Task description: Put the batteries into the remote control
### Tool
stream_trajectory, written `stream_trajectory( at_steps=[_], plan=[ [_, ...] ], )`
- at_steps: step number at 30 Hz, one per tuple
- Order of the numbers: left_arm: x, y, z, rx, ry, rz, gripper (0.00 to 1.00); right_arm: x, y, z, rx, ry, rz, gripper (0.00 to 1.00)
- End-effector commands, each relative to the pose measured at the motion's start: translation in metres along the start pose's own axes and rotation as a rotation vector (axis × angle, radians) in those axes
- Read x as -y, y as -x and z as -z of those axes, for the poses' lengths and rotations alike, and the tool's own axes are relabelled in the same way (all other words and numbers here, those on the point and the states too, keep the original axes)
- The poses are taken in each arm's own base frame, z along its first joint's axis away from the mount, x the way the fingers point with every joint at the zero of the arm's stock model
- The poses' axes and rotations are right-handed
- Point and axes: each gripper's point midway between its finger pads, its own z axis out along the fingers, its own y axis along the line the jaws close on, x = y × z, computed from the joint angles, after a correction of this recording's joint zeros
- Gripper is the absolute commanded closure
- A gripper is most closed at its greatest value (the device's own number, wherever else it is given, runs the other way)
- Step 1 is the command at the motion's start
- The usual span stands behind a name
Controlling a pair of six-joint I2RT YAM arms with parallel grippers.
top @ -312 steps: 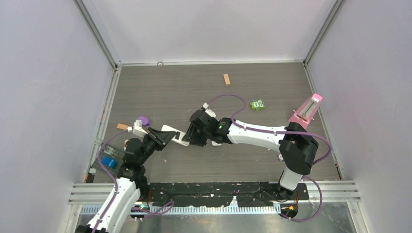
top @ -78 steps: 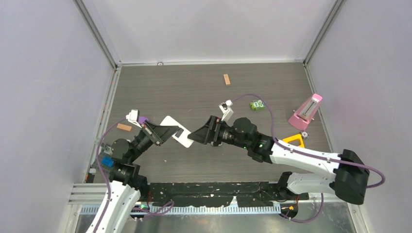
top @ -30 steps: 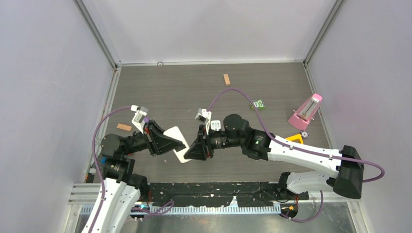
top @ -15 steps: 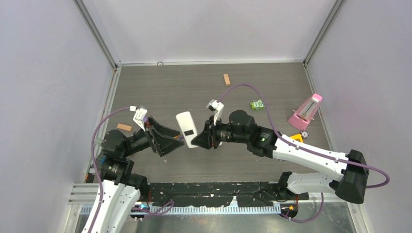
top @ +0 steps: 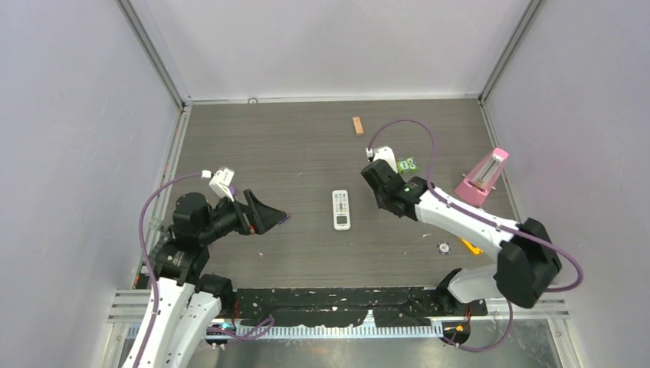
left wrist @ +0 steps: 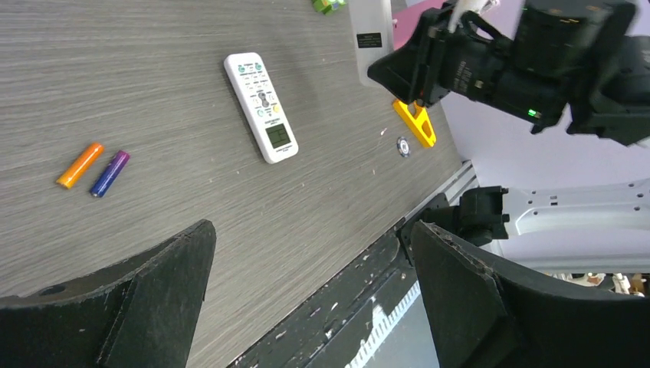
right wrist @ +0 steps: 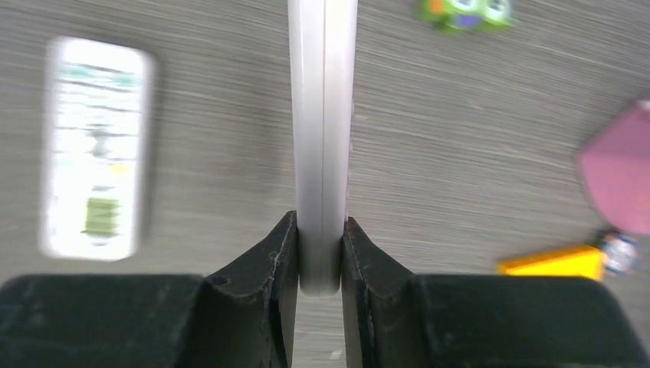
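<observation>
Left hand (left wrist: 310,234) opened, right hand (right wrist: 320,230) clamps remote control (right wrist: 322,115)

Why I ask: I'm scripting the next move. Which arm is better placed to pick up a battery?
Left. The left pincer is open and empty, with the orange battery and purple battery lying just ahead of it. The right pincer is shut on the white remote.

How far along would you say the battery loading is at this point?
Done: nothing loaded yet; the orange battery and purple battery lie loose on the table. In hand: the right fingers clamp the long white remote control edge-on; the left fingers stand open, empty. Left: picking up and inserting both cells.
</observation>
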Motion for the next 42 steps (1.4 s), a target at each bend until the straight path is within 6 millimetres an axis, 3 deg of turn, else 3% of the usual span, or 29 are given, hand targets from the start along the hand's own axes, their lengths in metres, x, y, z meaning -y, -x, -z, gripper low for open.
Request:
stream_trajectory(
  at_steps=[1,6,10,18,22,26,30,36,42],
  plan=[
    [-0.002,0.002,0.003,0.023,0.018,-0.037,0.0,0.065,0.012,-0.012,-0.017,-0.341,0.135,0.95],
    [-0.003,0.001,0.004,0.031,0.019,-0.041,0.0,0.084,0.012,-0.036,-0.081,-0.469,0.235,0.95],
    [-0.004,0.0,0.003,0.018,0.016,-0.043,0.0,0.082,-0.002,-0.058,-0.161,-0.495,0.319,0.95],
    [-0.005,-0.001,0.0,0.011,0.014,-0.038,0.0,0.078,-0.018,-0.07,-0.228,-0.474,0.38,0.94],
    [-0.005,0.0,-0.002,0.008,0.009,-0.031,0.0,0.072,-0.027,-0.078,-0.264,-0.438,0.399,0.88],
    [-0.005,0.001,-0.004,0.005,0.01,-0.025,0.0,0.065,-0.038,-0.085,-0.317,-0.399,0.414,0.76],
    [-0.007,0.0,-0.005,0.0,0.016,-0.018,0.0,0.057,-0.045,-0.087,-0.341,-0.346,0.403,0.65],
    [-0.006,0.0,-0.005,-0.002,0.013,-0.016,0.0,0.046,-0.039,-0.08,-0.328,-0.267,0.366,0.49],
    [-0.009,-0.001,-0.006,-0.005,0.02,-0.012,0.0,0.029,-0.027,-0.061,-0.308,-0.139,0.315,0.46]
  ],
)
